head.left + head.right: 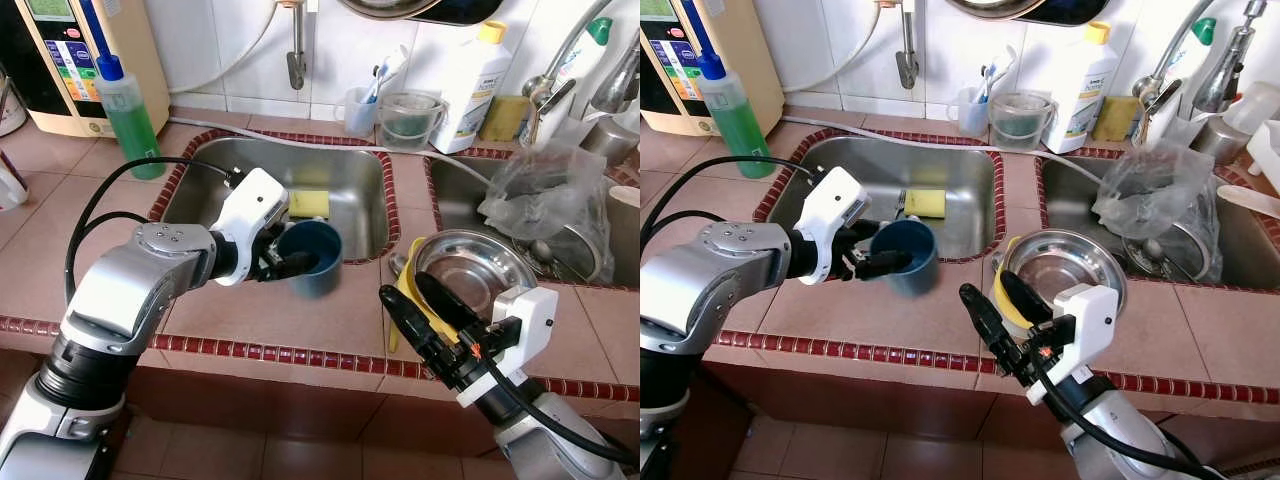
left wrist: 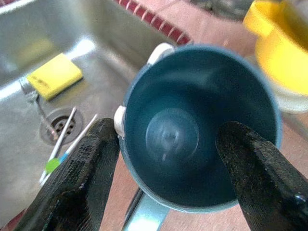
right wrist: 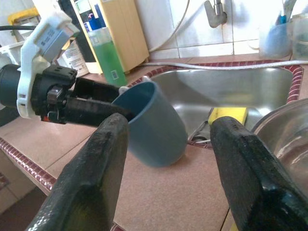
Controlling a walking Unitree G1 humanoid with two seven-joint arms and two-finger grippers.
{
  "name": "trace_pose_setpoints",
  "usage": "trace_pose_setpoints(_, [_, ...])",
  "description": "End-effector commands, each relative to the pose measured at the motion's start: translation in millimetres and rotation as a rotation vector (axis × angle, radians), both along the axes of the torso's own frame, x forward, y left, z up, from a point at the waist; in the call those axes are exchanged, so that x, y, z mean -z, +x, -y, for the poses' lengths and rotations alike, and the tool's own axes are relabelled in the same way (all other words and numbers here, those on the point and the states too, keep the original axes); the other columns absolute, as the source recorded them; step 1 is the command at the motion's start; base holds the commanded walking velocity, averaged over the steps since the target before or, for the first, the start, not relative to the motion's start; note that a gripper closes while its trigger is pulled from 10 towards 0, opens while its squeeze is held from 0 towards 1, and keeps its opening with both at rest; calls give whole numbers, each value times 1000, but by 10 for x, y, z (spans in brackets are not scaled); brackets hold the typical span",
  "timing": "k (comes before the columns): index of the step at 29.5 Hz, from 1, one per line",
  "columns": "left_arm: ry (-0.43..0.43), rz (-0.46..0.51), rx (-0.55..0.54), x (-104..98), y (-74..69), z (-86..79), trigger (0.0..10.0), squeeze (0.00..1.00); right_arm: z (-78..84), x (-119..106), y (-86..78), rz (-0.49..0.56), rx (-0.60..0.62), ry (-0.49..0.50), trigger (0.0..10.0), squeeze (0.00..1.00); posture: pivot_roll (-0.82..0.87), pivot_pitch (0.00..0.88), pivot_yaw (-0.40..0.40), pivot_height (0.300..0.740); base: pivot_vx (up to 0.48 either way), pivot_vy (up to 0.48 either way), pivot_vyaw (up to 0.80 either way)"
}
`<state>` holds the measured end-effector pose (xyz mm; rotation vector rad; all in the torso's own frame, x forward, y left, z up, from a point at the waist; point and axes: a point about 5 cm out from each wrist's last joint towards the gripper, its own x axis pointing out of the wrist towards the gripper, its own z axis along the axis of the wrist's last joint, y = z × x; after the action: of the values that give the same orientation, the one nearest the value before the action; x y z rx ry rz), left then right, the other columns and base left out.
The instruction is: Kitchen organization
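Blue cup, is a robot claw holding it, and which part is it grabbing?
Yes. The left claw holds the blue cup by its rim, one finger inside and one outside, tilted over the counter. The right claw is open and holds nothing.

two black fingers (image 3: 91, 183) of the right gripper (image 3: 168, 178) stand apart across the lower frame. between them, at centre, a blue cup (image 3: 151, 125) tilts above the pinkish counter (image 3: 192, 192), clamped by the left gripper (image 3: 113, 108) reaching in from the left. behind lie a steel sink (image 3: 231, 86) with a yellow sponge (image 3: 228, 114), and a green bottle (image 3: 107, 53) at upper left.
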<state>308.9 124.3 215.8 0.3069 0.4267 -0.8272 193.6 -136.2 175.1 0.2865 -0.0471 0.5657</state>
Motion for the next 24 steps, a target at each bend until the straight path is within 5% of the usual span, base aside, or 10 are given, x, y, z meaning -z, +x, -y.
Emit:
trace_pose_setpoints(1, [21, -4, 32, 3, -24, 29, 10000, 0, 14, -47, -5, 18, -2, -1, 10000, 0, -63, 78, 0, 740, 0, 0, 0])
trace_pose_setpoints(7, [40, -9, 70, 31, -61, 10, 10000, 0, 34, -55, 8, 22, 1, -7, 10000, 0, -62, 79, -2, 740, 0, 0, 0])
trace_pose_setpoints(8, [42, -15, 78, 45, -70, 2, 7529, 0, 39, -57, 12, 23, 3, -7, 10000, 0, -62, 79, -2, 740, 0, 0, 0])
trace_pose_setpoints(9, [48, -25, 86, 72, -83, -8, 78, 0, 52, -60, 20, 25, 8, -9, 10000, 0, -58, 82, -1, 740, 0, 0, 0])
trace_pose_setpoints(24, [60, -41, 118, 98, -112, -28, 0, 0, 95, -73, 51, 30, 34, -15, 10000, 0, -61, 92, 2, 740, 0, 0, 0])
